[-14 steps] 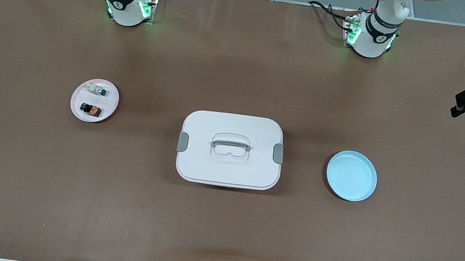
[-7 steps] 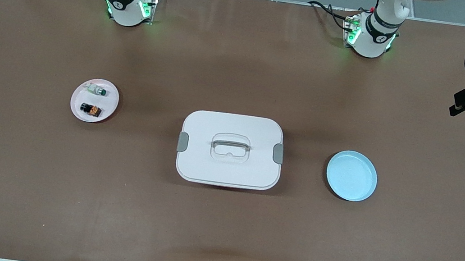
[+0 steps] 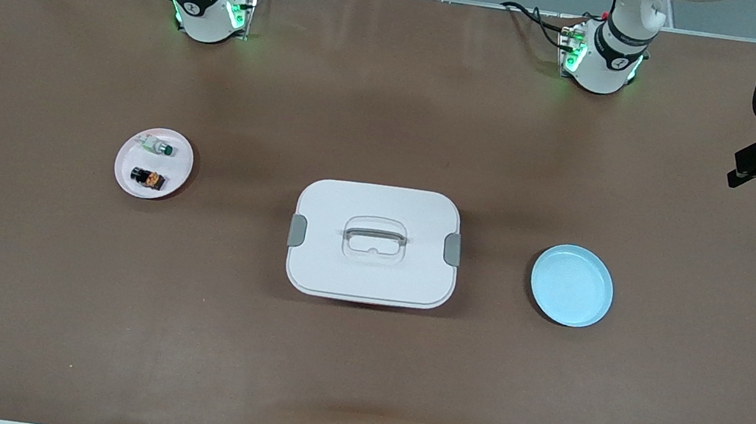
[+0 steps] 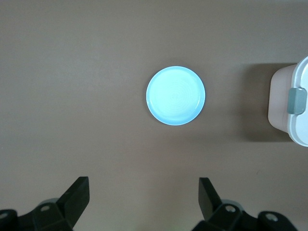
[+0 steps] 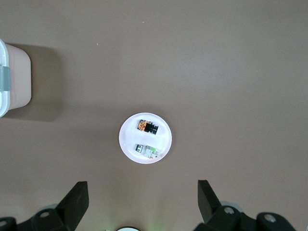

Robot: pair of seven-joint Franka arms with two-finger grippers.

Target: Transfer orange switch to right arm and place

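Both grippers, left (image 4: 142,199) and right (image 5: 139,199), hang open and empty, so grabbing the green-tipped piece (image 3: 158,147) just beside the switch (image 3: 147,177) on the pink plate (image 3: 176,172) is the risk.

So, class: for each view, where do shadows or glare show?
Front view: soft shadow round the box, green glow at both arm bases, light otherwise even. Left wrist view: blue plate glares pale, its centre washed out; the box casts a dark shadow. Right wrist view: box shadow again; the orange switch on the pink plate stays readable.
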